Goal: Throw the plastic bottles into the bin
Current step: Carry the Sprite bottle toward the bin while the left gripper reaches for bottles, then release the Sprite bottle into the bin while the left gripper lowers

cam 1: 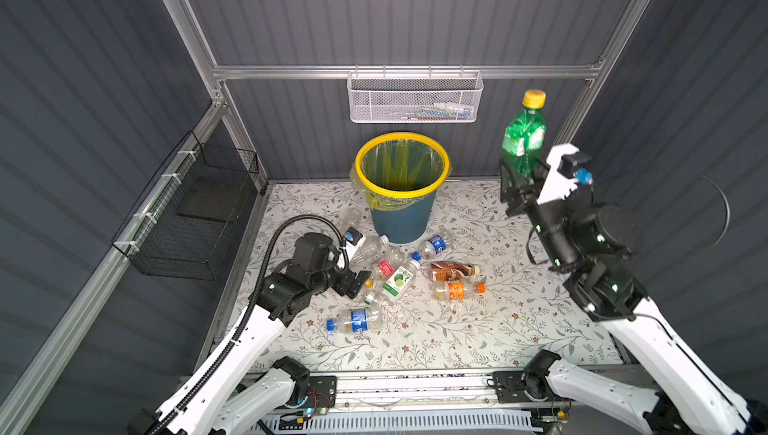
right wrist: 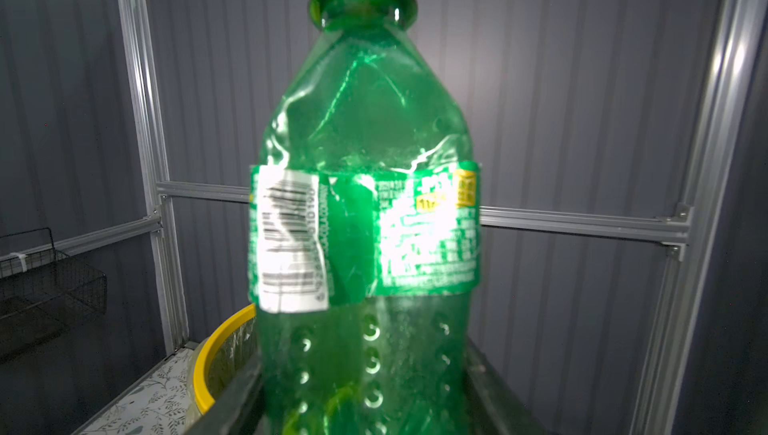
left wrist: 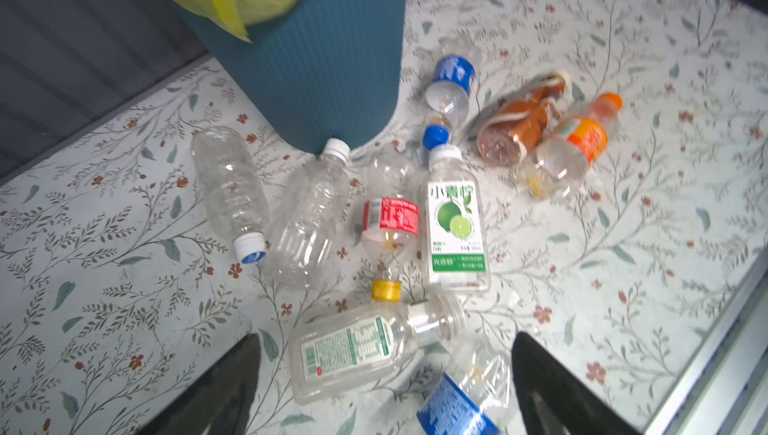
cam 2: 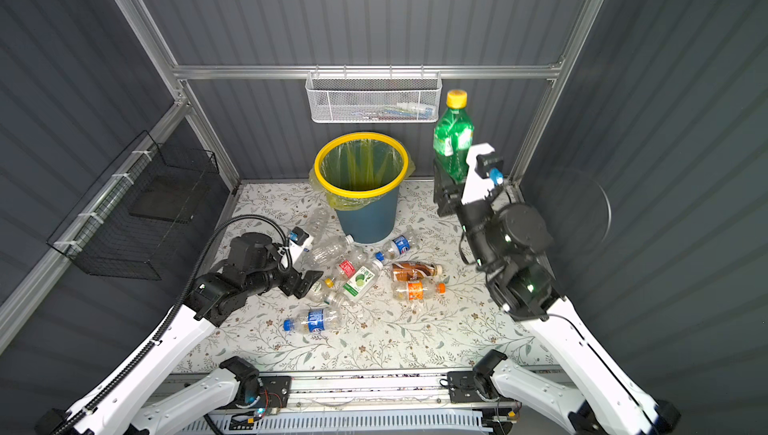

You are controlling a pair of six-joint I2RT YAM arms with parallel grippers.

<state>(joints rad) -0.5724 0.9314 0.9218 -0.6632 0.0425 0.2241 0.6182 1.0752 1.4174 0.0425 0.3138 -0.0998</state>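
My right gripper [cam 1: 521, 171] is shut on the lower body of a green bottle [cam 1: 524, 137] with a yellow cap. It holds the bottle upright, high up and to the right of the bin [cam 1: 402, 212]. The bottle [right wrist: 365, 204] fills the right wrist view, with the bin's yellow rim [right wrist: 208, 354] low behind it. Several plastic bottles lie in front of the bin: lime-labelled [cam 1: 400, 279], brown [cam 1: 451, 270], orange [cam 1: 457, 290] and blue-labelled [cam 1: 355, 320]. My left gripper [left wrist: 386, 391] is open, low at the left edge of the pile. A clear bottle [left wrist: 353, 354] lies between its fingers, untouched.
A white mesh basket [cam 1: 415, 98] hangs on the rear wall above the bin. A black wire basket [cam 1: 195, 212] is fixed to the left wall. Grey panels close three sides. A metal rail [cam 1: 415, 383] runs along the table's front edge.
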